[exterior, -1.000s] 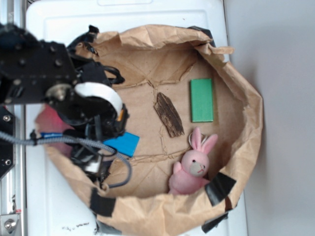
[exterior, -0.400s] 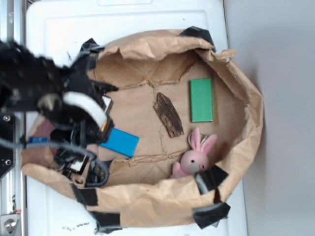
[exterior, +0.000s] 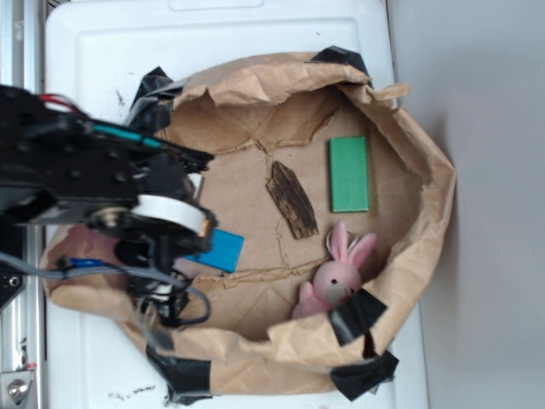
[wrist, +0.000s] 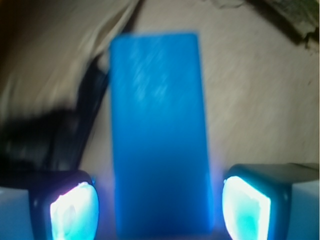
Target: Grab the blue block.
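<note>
Since a moment ago arm has swung lower over the blue block (wrist: 159, 135), which lies flat near the paper bag's (exterior: 409, 256) left edge, claw (wrist: 160, 207) spread, one finger either side, not touching.

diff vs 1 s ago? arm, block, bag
Arm shifted toward the image's lower edge; the tool now straddles the blue block, jaws open, not gripping. Paper bag rim deformed along that near side, partly hiding the pink bunny. Green block and bark piece unchanged.
</note>
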Robot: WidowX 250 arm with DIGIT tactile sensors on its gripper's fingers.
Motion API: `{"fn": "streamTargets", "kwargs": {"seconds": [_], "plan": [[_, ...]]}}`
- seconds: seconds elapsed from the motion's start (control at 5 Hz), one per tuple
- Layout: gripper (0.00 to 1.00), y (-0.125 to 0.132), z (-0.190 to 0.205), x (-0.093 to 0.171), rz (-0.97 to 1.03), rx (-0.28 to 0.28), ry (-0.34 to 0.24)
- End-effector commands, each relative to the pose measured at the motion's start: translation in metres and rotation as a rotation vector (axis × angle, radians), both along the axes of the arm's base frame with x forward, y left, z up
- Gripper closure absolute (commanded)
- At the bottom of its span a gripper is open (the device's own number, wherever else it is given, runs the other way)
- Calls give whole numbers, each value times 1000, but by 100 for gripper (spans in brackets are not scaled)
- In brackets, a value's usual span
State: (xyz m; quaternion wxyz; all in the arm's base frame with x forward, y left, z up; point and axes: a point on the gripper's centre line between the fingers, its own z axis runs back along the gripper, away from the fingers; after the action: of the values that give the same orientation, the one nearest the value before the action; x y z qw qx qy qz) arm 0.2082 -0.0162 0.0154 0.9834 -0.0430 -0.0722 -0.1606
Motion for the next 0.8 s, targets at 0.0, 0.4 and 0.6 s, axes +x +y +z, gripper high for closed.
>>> {"fn": "streamTargets", "kwargs": {"seconds": [0.0,0.4,0.6], "plan": [[100,0,17,20,-14,-63,-9],[100,7,54,32,38,-135,9],[100,18,78,38,83,-137,40]]}}
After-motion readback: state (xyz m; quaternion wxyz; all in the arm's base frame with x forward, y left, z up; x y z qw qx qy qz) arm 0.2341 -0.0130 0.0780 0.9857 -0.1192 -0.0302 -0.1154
